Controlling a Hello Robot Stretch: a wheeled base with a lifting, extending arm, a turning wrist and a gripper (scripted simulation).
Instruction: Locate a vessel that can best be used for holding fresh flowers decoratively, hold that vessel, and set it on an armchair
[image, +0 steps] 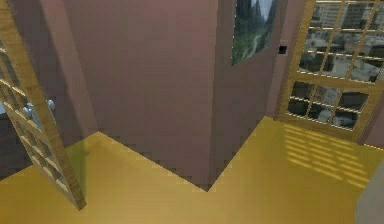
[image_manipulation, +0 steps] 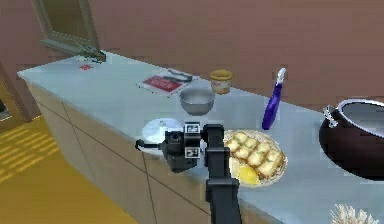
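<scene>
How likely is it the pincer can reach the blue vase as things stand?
Probably yes, after a sideways shift. The blue vase stands farther out on the counter than the pincer, bare countertop around it; the dish of yellow food lies low, nearer in.

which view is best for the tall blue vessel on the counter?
Arm side view: the blue vessel stands upright on the counter, whole, near the dark pot. The forward view faces a wall corner and a window instead.

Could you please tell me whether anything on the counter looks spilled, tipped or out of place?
Nothing stands out. The slender blue vessel stands upright on the long grey countertop, the grey metal bowl sits level, and the yellowish lumps lie within their round dish.
</scene>
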